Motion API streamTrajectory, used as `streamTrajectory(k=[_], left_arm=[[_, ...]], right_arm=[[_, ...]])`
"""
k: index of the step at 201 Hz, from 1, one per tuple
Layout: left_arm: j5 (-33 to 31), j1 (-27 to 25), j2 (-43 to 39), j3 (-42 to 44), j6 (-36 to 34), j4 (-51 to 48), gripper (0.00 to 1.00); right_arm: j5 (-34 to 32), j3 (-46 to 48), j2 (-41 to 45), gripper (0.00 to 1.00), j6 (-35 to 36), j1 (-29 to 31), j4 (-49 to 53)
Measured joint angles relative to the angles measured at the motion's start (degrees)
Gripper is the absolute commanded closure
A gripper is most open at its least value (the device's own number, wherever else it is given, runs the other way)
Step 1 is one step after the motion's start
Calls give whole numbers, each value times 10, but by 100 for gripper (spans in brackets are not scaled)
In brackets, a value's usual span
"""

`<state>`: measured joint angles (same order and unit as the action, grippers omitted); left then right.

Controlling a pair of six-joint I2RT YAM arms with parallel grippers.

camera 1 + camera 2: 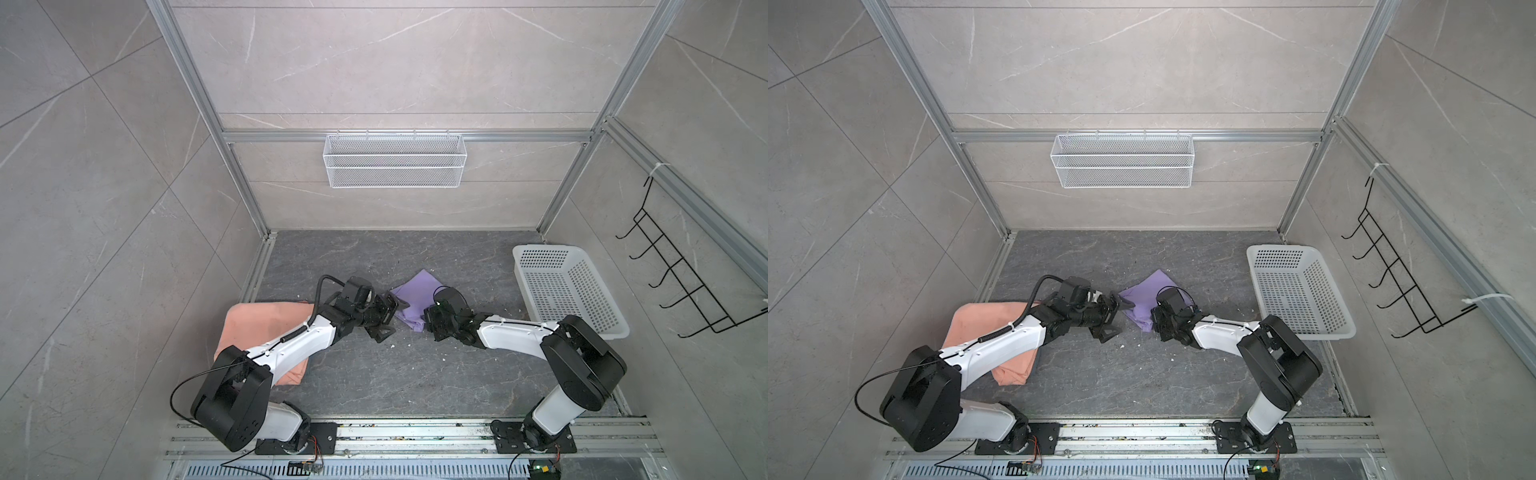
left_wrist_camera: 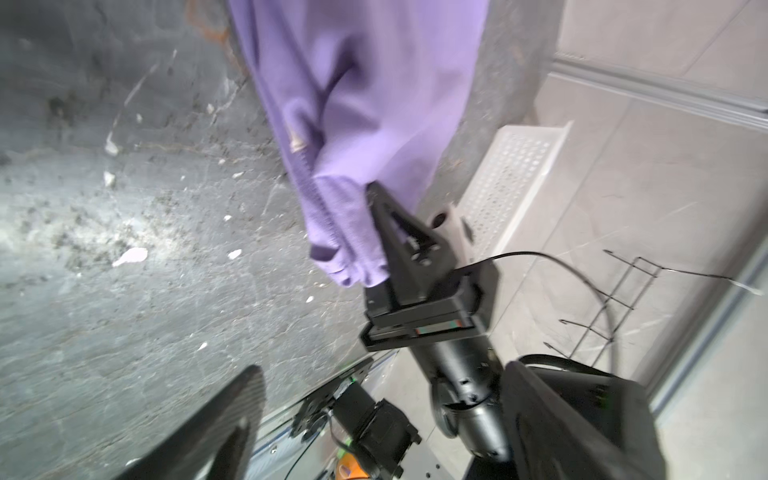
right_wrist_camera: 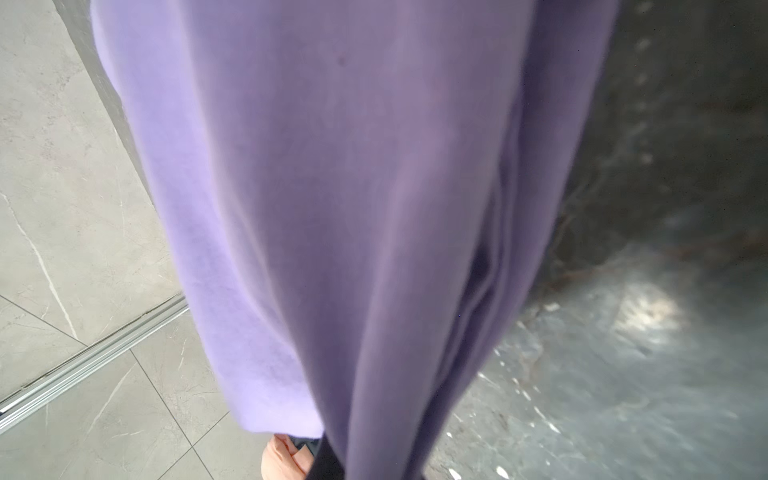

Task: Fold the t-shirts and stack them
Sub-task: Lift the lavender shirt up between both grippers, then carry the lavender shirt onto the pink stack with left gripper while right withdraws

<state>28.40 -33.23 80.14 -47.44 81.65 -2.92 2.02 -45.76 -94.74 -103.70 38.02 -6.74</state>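
- The right gripper [image 1: 426, 323] was clamped shut on a bunched edge of the lavender t-shirt [image 1: 415, 291], a little way left of the white basket [image 1: 569, 286] in both top views.
- In the left wrist view, the cloth gathered into folds at the grip and widened away from it.
- In the right wrist view, the lavender t-shirt hung close across the lens.
- The left gripper [image 1: 388, 318] had its jaws wide apart with nothing between them. It was just beside the edge of the lavender t-shirt that faced away from the white basket, and whether it touched the cloth could not be told.
- The salmon t-shirt [image 1: 266, 328] lay folded on the dark table [image 1: 374, 386], well apart from the white basket and beyond both grippers from it. The left arm [image 1: 291, 345] partly covered it.
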Motion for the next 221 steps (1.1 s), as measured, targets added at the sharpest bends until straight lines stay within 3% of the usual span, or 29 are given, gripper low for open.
streamTrajectory(k=[72, 145, 178, 221], left_arm=[[-16, 2, 97, -5, 43, 22, 1], [-27, -15, 187, -65, 99, 141, 21], [-26, -28, 215, -83, 104, 156, 40], [-28, -28, 214, -95, 58, 90, 88]], right_arm=[[14, 0, 51, 99, 2, 0, 9], [42, 0, 55, 99, 1, 0, 9], [42, -5, 59, 99, 2, -2, 10], [53, -13, 70, 95, 14, -2, 31]])
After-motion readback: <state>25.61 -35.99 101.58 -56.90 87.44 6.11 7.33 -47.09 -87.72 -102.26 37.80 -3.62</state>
